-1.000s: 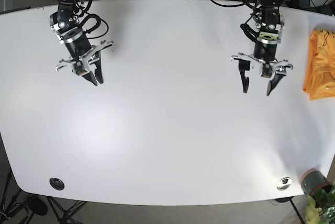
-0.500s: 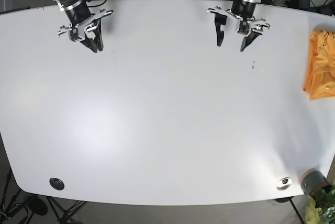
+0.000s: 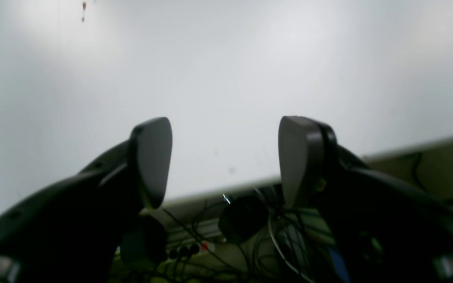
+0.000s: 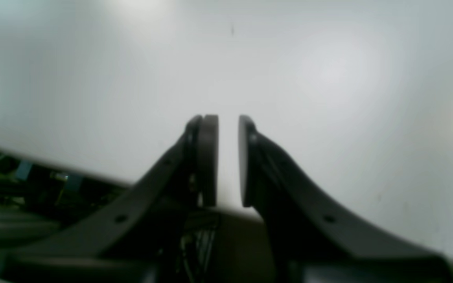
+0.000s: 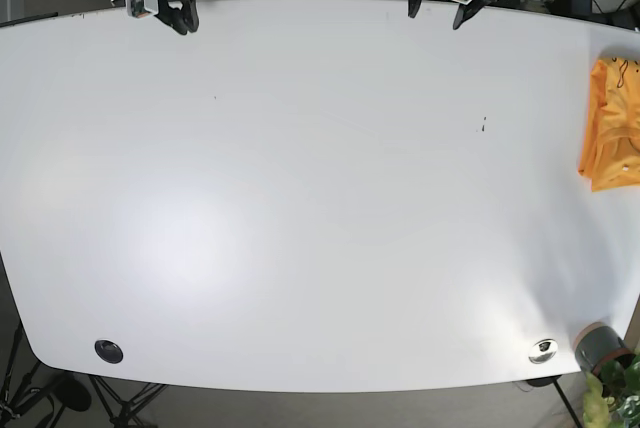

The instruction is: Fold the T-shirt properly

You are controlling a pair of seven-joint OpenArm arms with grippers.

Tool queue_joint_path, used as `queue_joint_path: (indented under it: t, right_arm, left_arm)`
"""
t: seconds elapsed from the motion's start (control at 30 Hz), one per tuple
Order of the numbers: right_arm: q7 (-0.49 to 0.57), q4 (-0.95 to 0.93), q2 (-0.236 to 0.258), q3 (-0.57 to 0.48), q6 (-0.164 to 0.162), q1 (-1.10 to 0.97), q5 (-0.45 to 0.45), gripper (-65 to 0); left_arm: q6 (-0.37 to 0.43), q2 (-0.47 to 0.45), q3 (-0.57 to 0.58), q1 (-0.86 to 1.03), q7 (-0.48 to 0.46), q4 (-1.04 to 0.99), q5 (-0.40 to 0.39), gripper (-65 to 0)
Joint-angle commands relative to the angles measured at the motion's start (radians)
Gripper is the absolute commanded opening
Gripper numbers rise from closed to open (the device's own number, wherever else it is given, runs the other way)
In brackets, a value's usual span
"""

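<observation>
The orange T-shirt (image 5: 612, 123) lies folded at the right edge of the white table (image 5: 320, 198), partly cut off by the frame. My left gripper (image 5: 434, 14) hangs at the table's far edge, right of centre and far from the shirt. It is open and empty, and the left wrist view shows its fingers (image 3: 151, 157) wide apart around the left gripper (image 3: 224, 157). At the far left corner is my right gripper (image 5: 181, 22). In the right wrist view the right gripper (image 4: 226, 159) holds nothing, its pads (image 4: 207, 157) a narrow slit apart. Neither wrist view shows the shirt.
A black grommet (image 5: 108, 351) sits near the front left corner and a silver disc (image 5: 543, 350) near the front right. A potted plant (image 5: 605, 353) stands just off that corner. Cables and a power strip (image 3: 250, 236) lie behind the far edge.
Both arms have drawn back from the middle of the table to its far edge. The shirt has not moved.
</observation>
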Motion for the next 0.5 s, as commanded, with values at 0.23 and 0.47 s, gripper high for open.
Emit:
queue_joint_path:
  t: [0.23, 0.47]
  right_arm:
    - [0.022, -0.003, 0.007, 0.006, 0.009, -0.167, 0.027, -57.1]
    - [0.026, -0.164, 0.007, 0.001, 0.014, -0.183, 0.021, -57.1]
  left_arm:
    - [0.002, -0.004, 0.004, 0.117, -0.024, -0.102, -0.050, -26.0]
    - [0.002, -0.021, -0.001, 0.085, -0.024, -0.281, -0.174, -26.0]
